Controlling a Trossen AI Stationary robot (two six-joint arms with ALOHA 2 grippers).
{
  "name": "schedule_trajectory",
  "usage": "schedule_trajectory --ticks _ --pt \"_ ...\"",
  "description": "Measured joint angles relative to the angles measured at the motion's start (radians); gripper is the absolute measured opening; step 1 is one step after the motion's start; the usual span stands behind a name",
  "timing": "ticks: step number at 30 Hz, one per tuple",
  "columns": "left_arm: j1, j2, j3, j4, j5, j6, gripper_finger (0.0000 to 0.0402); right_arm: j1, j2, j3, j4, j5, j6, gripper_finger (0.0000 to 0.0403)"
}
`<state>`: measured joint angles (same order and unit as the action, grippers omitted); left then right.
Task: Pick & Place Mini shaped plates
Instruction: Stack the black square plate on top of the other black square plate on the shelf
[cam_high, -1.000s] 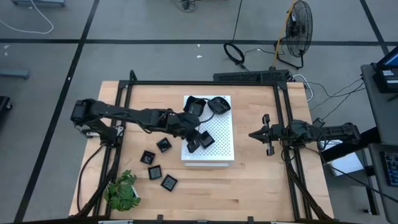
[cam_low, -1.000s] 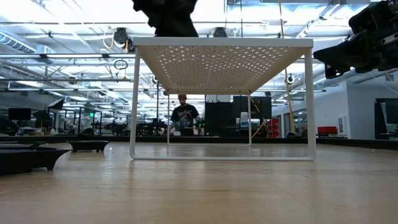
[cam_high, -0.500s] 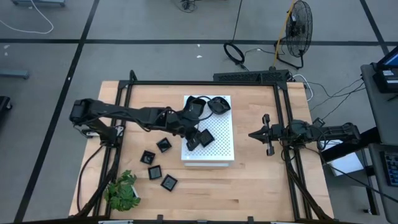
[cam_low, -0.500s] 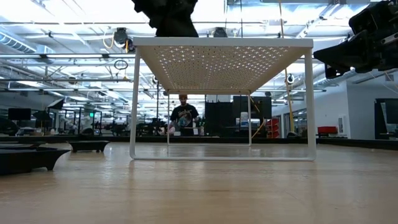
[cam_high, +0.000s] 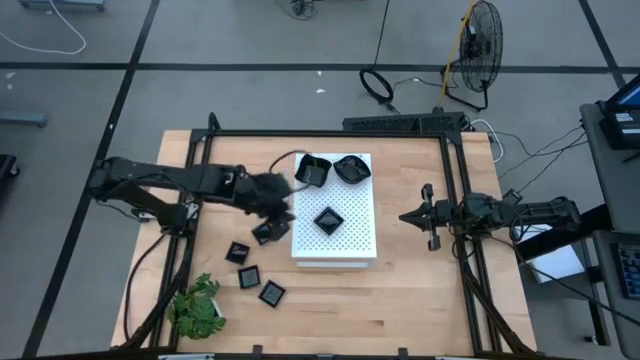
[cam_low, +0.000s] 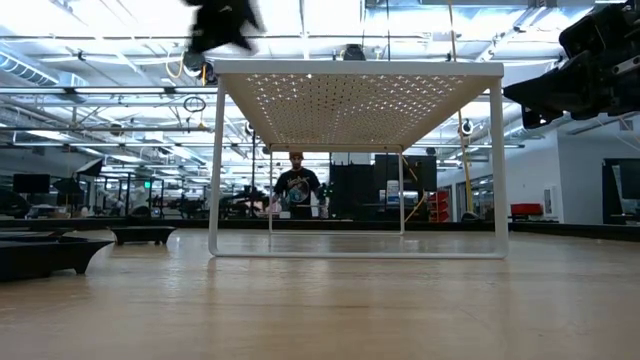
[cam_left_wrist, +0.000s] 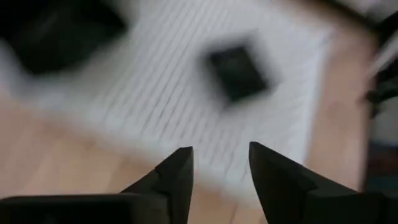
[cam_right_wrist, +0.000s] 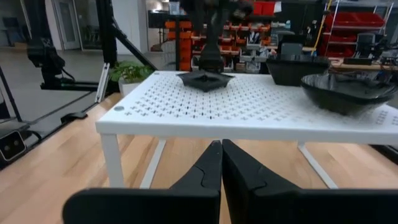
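Note:
The white perforated board (cam_high: 352, 245) stands on legs mid-table. Three mini shaped plates rest on its top: a small square one (cam_high: 328, 220) in the middle, a larger square one (cam_high: 313, 170) and a rounded one (cam_high: 351, 168) at the far edge. Several more small square plates (cam_high: 248, 276) lie on the table left of the board. My left gripper (cam_high: 283, 208) hovers open beside the board's left edge with nothing between its fingers (cam_left_wrist: 177, 177); its wrist view shows the middle plate (cam_left_wrist: 236, 71) ahead. My right gripper (cam_high: 405, 216) waits shut to the right of the board.
A small green plant (cam_high: 195, 305) stands at the near left corner. A black frame (cam_high: 330, 134) runs around the working area. In the low view, a person (cam_low: 296, 188) stands far behind the table. Bare wood lies near and to the right of the board.
My left gripper has opened and let go of the small square plate, which stays flat on the middle of the board. The gripper has then drawn back fast toward the table's left edge, off the board.

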<state>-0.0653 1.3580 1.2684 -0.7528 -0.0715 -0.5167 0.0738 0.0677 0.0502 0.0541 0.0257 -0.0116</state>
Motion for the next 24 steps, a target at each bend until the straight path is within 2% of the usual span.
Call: schedule_trajectory --ticks 6,9,14,19,24 --pt "-0.078 -0.02 -0.029 -0.415 -0.265 -0.406 0.0168 0.0 0.0 0.0 0.0 0.0 0.0 0.0" --pt "-0.102 -0.02 -0.077 -0.479 -0.294 -0.54 0.0168 0.0 0.0 0.0 0.001 0.0 0.0 0.0" --pt "-0.079 -0.02 -0.235 -0.35 -0.206 -0.565 0.0168 0.0 0.0 0.0 0.001 0.0 0.0 0.0" --pt "-0.029 -0.019 -0.411 -0.112 -0.096 -0.487 0.0168 0.0 0.0 0.0 0.001 0.0 0.0 0.0" --pt "0.03 -0.019 -0.518 -0.02 -0.052 -0.454 0.0168 0.0 0.0 0.0 0.001 0.0 0.0 0.0"
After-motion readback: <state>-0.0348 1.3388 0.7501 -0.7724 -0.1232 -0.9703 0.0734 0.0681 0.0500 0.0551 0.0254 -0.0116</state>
